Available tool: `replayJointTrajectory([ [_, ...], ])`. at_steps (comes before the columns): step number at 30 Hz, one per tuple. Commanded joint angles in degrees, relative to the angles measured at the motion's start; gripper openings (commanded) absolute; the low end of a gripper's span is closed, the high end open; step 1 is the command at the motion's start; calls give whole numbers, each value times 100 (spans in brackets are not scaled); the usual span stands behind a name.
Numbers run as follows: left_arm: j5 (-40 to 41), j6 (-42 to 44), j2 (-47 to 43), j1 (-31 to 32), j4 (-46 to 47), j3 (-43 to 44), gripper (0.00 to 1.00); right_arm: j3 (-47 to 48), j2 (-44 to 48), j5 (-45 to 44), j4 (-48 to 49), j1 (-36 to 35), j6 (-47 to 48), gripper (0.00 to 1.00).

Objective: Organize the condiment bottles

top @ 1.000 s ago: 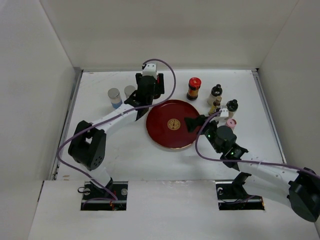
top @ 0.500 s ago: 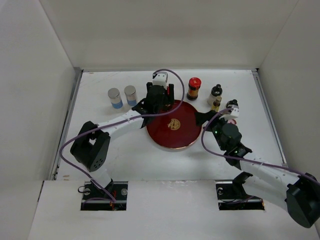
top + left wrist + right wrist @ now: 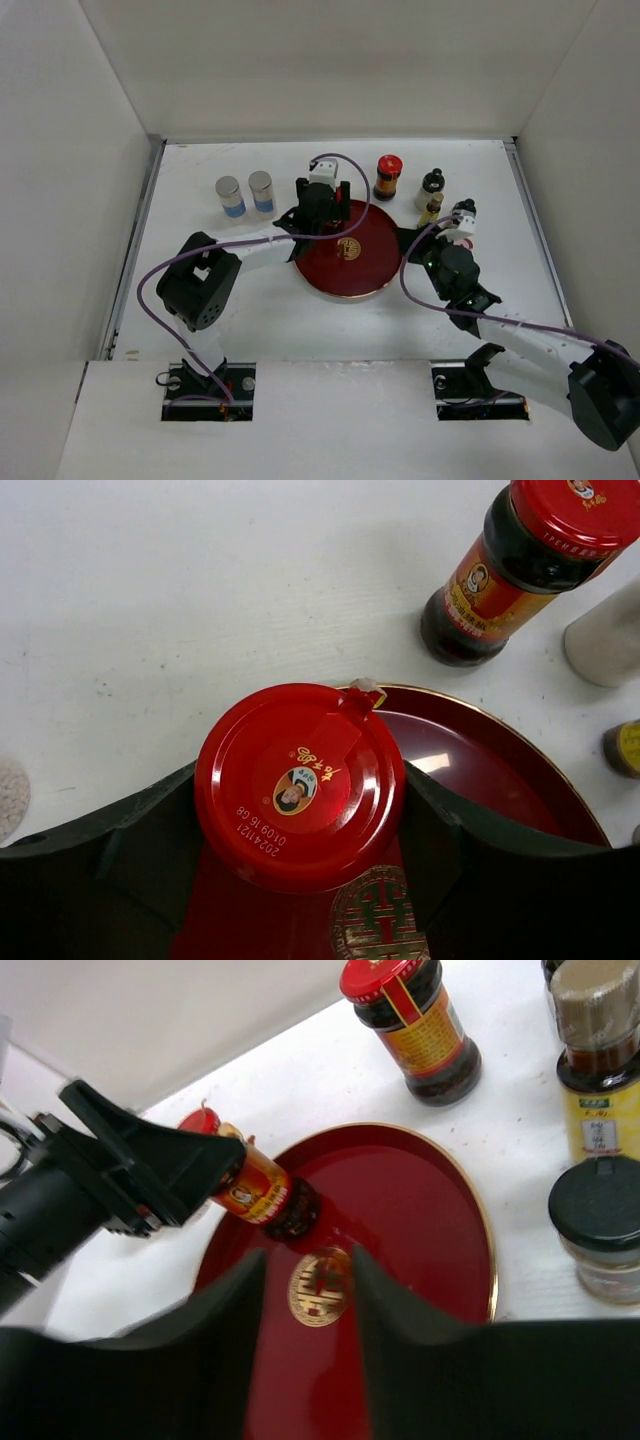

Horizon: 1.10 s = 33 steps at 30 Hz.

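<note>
My left gripper (image 3: 321,208) (image 3: 300,792) is shut on a red-capped dark jar (image 3: 298,780) (image 3: 262,1193). The jar leans, with its base at the surface of the round dark-red tray (image 3: 368,272) (image 3: 420,1210), just behind the gold emblem (image 3: 320,1285). My right gripper (image 3: 408,240) (image 3: 305,1290) hovers by the tray's right edge, jaws apart with nothing between them. A second red-capped jar (image 3: 387,177) (image 3: 412,1022) (image 3: 515,570) stands behind the tray. Right of the tray are a black-capped bottle (image 3: 431,184), a small yellow-labelled bottle (image 3: 432,207) (image 3: 598,1090) and a black-capped jar (image 3: 464,212) (image 3: 598,1228). Two silver-capped cylinders (image 3: 230,196) (image 3: 262,190) stand at the back left.
White walls enclose the table on the left, back and right. My right arm (image 3: 455,275) lies along the tray's right side, close to the bottles there. Both arms' purple cables (image 3: 352,180) loop above the table.
My left gripper has carried the red-capped jar down, right and nearer, onto the tray. My right gripper has drawn back toward the tray's right edge and its jaws have narrowed.
</note>
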<state>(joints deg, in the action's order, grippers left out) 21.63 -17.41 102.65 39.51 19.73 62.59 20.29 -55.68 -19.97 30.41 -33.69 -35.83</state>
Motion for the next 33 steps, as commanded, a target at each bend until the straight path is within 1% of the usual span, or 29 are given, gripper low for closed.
replayJointTrajectory([
  [1, 52, -105, -201, 26, 1050, -106, 75, 80, -101, -60, 158, 60, 15, 34],
  [2, 52, -105, -254, 44, 1103, -159, 80, 141, -162, -51, 88, 78, 59, 28],
  [3, 78, -105, -367, 61, 1173, -246, 84, 202, -215, -60, 9, 78, 94, 27],
  [5, 105, -105, -578, 79, 1226, -352, 88, 378, -346, -34, -149, 78, 208, 30],
  [8, 227, -148, -1105, 140, 1305, -624, 93, 808, -645, -34, -500, 52, 410, 46],
  [10, 289, -219, -1535, 149, 1481, -940, 94, 1185, -917, -34, -799, 52, 516, 60],
  [11, 316, -263, -1764, 132, 1569, -1133, 94, 1361, -1057, -51, -931, 52, 577, 65],
  [14, 368, -491, -2406, 62, 1710, -1765, 94, 1889, -1646, -104, -1081, 200, 683, 73],
  [19, 333, -1035, -3408, -44, 1763, -3066, 91, 2934, -2814, -60, -1178, 587, 1087, 85],
  [22, 307, -1291, -3804, -105, 1772, -3769, 91, 3593, -3518, -122, -1388, 745, 1315, 88],
  [25, 211, -1458, -3972, -184, 1789, -4139, 91, 4183, -4063, -122, -1608, 851, 1447, 90],
  [27, 97, -1528, -4025, -255, 1841, -4281, 91, 4657, -4449, -130, -1801, 904, 1570, 92],
  [30, 35, -1476, -3867, -325, 2192, -4395, 91, 5290, -4995, -226, -2091, 992, 1799, 93],
  [33, -202, -1467, -3709, -369, 2298, -4395, 90, 5625, -5329, -306, -2092, 1071, 1939, 93],
])
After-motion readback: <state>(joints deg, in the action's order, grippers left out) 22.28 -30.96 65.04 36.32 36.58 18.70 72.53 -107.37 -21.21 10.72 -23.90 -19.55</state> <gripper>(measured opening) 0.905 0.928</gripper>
